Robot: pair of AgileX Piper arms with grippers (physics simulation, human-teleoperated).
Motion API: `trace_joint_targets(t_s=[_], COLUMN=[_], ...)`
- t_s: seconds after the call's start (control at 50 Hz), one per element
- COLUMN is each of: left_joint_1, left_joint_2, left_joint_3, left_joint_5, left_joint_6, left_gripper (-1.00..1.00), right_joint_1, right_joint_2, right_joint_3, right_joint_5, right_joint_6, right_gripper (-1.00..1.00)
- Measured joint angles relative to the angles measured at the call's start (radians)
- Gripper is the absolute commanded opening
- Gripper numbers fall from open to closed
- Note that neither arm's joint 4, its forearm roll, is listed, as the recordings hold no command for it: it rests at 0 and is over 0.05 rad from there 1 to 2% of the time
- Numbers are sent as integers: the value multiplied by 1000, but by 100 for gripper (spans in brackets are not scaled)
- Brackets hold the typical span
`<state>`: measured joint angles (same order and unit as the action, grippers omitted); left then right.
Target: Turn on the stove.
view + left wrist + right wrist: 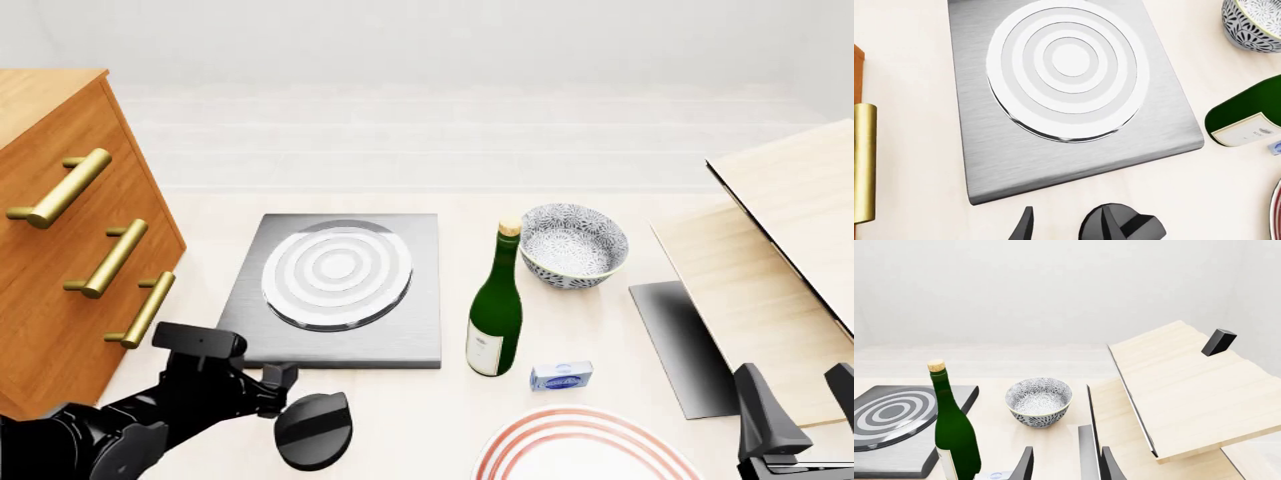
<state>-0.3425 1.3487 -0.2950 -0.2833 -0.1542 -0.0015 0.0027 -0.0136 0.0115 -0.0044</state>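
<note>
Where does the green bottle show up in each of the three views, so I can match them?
Front view: the bottle stands upright, between the stove and the bowl.
Left wrist view: only part of the bottle shows, at the picture's edge, label visible.
Right wrist view: the bottle stands beside the stove, cork on top.
Shared landmark: the burner with its rings.

Looking like a simulated kitchen counter: flat dark-grey metal stove slab with a ringed silver-white burner lying just ahead of the left gripper, green corked wine bottle and patterned blue-white ceramic bowl standing beyond, wooden drawer cabinet with brass handles rising alongside.
</note>
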Motion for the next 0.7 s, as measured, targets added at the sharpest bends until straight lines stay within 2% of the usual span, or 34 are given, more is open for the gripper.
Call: trace_joint_targets(t_s=[0.34, 0.7], left_joint_1=[19, 57], left_joint_2=[-208, -449], left_joint_3=[-13, -93], left_joint_5=[152, 358], left_joint_6=[18, 22], left_gripper=[100, 100], right_joint_1=[0, 0], right_joint_2=[0, 0], right_joint_3=[0, 0], right_joint_5=[0, 0], right_joint_6=[0, 0], right_gripper=[100, 100])
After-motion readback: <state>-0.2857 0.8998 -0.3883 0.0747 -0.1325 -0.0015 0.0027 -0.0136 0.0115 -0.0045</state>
